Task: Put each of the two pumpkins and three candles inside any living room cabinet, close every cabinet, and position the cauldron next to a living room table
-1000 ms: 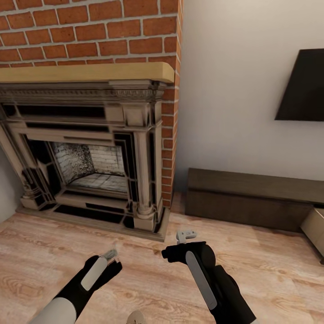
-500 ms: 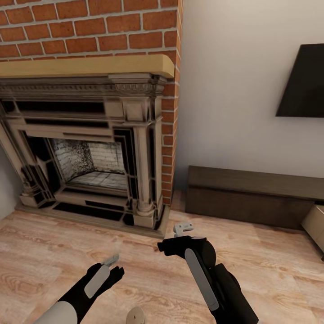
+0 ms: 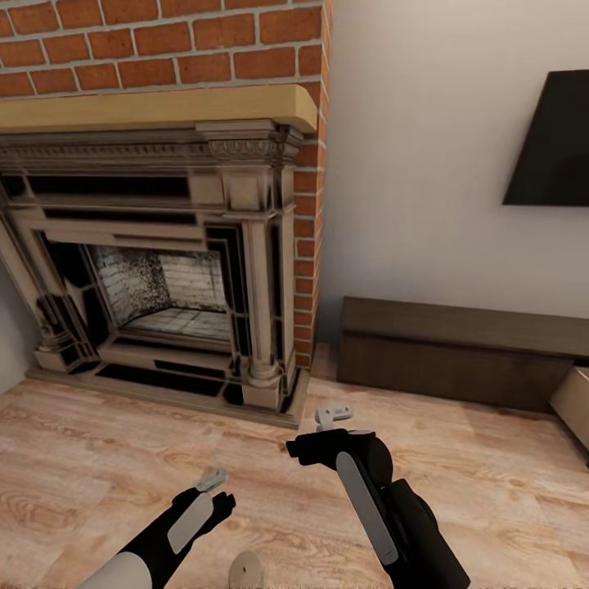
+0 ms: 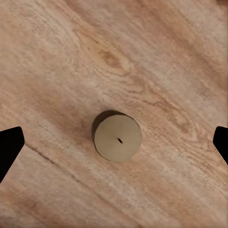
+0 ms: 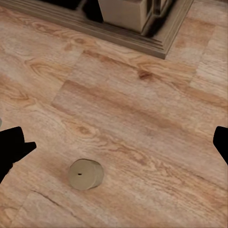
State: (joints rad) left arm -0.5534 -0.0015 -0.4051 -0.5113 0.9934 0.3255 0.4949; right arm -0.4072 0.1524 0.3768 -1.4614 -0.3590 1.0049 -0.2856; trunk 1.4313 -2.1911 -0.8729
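We see one candle (image 4: 117, 136) standing upright on the wood floor (image 3: 491, 491), directly beneath our left gripper (image 3: 214, 478), whose jaws are spread wide and hold nothing. Our right gripper (image 3: 334, 415), likewise wide and empty, hovers near the fireplace (image 3: 164, 270). The cabinet (image 3: 458, 352) sits against the wall.

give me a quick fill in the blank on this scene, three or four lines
1. The candle lies on the wooden ____.
2. The left gripper hangs above the candle with its jaws ____.
3. The brick wall rises above the ____.
4. The cabinet stands against the wall under a dark ____.

Missing words: floor; open; fireplace; screen
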